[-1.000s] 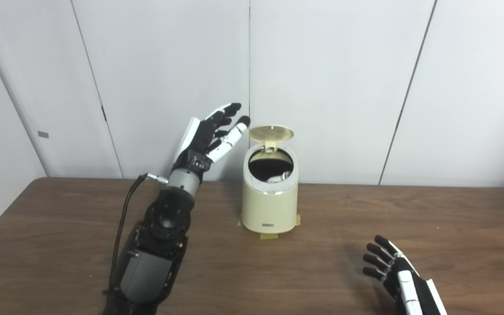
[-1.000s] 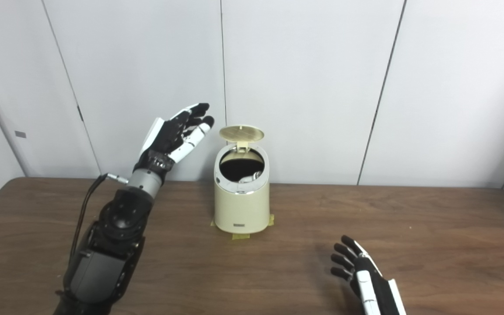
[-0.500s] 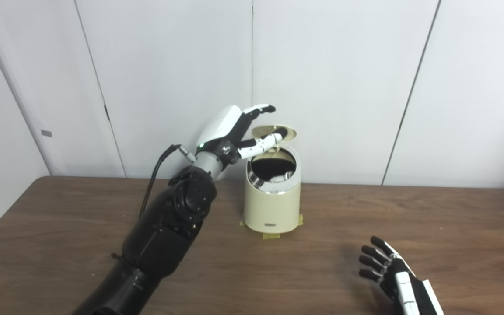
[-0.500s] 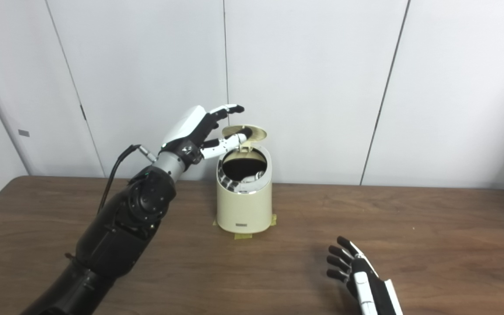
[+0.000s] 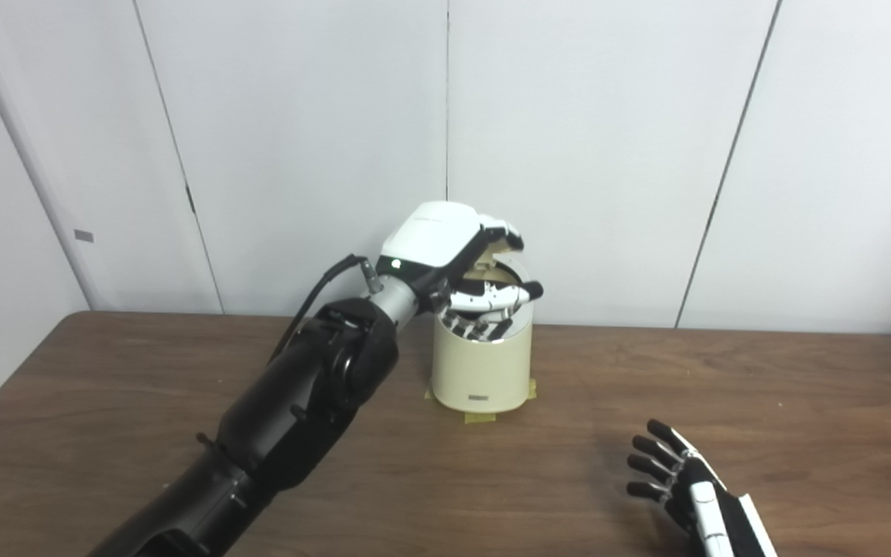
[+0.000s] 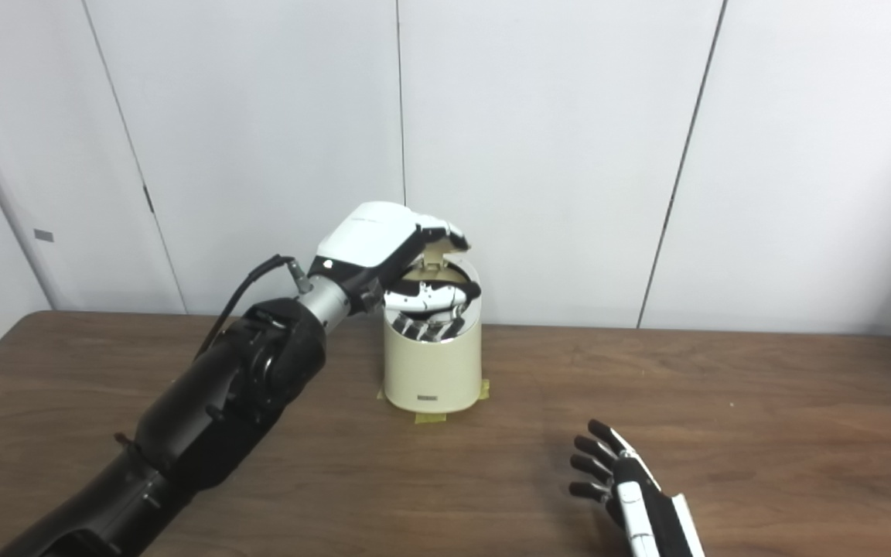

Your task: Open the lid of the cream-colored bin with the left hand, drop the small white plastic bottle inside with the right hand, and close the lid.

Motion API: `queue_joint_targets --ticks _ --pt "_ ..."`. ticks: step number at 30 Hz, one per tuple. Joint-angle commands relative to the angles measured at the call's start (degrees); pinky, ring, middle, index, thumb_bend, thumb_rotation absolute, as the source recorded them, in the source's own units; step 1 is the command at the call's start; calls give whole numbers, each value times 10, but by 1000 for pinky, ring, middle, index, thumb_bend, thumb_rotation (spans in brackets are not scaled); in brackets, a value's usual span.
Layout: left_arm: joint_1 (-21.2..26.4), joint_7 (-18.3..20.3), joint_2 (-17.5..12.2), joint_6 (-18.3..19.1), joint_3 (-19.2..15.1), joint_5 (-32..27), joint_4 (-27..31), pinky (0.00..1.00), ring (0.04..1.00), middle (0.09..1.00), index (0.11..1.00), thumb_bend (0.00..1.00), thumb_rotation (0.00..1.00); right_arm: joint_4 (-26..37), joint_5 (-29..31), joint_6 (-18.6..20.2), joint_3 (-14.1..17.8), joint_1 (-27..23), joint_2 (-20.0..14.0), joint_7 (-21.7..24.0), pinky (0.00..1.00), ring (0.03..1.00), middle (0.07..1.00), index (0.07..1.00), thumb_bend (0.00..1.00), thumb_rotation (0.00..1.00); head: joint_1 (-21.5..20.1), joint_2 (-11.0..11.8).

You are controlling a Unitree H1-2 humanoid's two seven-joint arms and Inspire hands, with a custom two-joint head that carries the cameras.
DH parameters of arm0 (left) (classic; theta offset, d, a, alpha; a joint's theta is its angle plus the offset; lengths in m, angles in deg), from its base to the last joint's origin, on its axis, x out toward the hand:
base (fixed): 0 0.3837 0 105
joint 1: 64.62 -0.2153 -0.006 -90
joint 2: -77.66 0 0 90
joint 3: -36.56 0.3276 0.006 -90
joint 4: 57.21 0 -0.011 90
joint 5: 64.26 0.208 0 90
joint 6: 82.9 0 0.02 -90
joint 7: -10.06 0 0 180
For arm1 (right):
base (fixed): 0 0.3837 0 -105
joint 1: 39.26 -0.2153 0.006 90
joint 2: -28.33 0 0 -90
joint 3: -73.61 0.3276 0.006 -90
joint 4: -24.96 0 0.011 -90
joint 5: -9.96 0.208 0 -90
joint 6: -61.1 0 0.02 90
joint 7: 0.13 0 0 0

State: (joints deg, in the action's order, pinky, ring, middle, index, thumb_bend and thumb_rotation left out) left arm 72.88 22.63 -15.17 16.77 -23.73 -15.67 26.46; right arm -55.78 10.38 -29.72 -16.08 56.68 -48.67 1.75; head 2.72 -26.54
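The cream-colored bin [image 5: 481,367] stands at the back middle of the table, taped down at its base. My left hand [image 5: 449,251] is on top of it, palm down, fingers bent over the half-lowered lid [image 5: 494,261] and thumb stretched across the bin's mouth below. The lid tilts between fingers and thumb, mostly covered by the hand. My right hand [image 6: 629,493] lies low near the table's front right, fingers spread, holding nothing. No small white bottle shows on the table; the bin's inside is hidden by the hand.
The brown wooden table [image 5: 724,387] runs wide to both sides of the bin. White wall panels [image 5: 608,116] stand right behind the bin. A black cable [image 5: 322,282] loops from my left wrist.
My left hand swung right from beside the bin, turned palm down over the raised lid, and has pushed it partway down. The right hand stayed low at the front right, drifting slightly.
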Motion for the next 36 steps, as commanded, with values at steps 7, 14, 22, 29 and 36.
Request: queue_joint_targets --ticks 7,14,22,29,36 --pt "25 23 -20 -31 0 76 8 788 798 752 751 620 879 -7 -12 -9 -10 21 6 -1 661 778 805 871 477 991 -2 -9" --pt "8 54 -21 -37 -16 77 23 821 799 761 760 615 888 -5 -14 -3 -10 20 7 -1 662 776 801 868 458 966 -3 -12" --pt "-14 55 -11 -40 -39 61 10 753 760 783 770 606 830 -5 -30 -3 -14 20 5 -2 650 763 797 862 448 856 -11 -22" --pt "-29 48 -2 -45 -55 43 -3 703 739 797 794 586 751 1 -38 8 -14 20 9 -5 650 755 792 857 415 805 -14 -26" --pt "-36 64 0 -39 -58 29 -13 789 819 843 884 572 724 10 -42 22 -16 22 9 -5 658 747 784 862 419 744 -15 -34"
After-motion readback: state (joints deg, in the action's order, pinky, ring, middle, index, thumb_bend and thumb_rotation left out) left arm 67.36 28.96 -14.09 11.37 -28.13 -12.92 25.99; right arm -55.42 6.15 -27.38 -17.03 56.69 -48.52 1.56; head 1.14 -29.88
